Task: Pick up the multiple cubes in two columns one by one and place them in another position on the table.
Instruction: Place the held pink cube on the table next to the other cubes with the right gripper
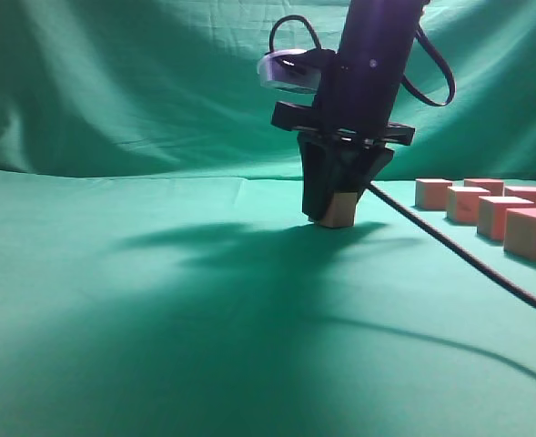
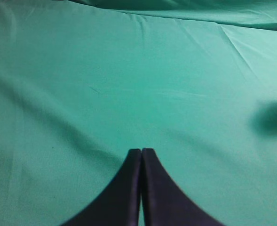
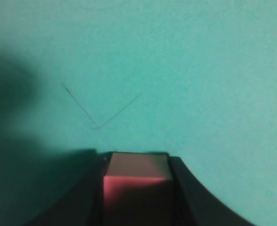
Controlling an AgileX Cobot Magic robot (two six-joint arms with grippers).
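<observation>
Green counter lies under me; my right arm stands nearly upright, jaws clamped on a cube touching the cloth. My left jaws are pressed together.

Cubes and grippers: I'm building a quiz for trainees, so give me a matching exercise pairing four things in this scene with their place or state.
Things:
1. right gripper
2. left gripper
3. held cube
4. row of cubes

States:
A. fingers pressed together, nothing between them
B. resting on the table at the right edge of the exterior view
C. clamped on a cube near the table's middle
D. pinched between black fingers, low over the green cloth

Pairs: 1-C, 2-A, 3-D, 4-B
</observation>
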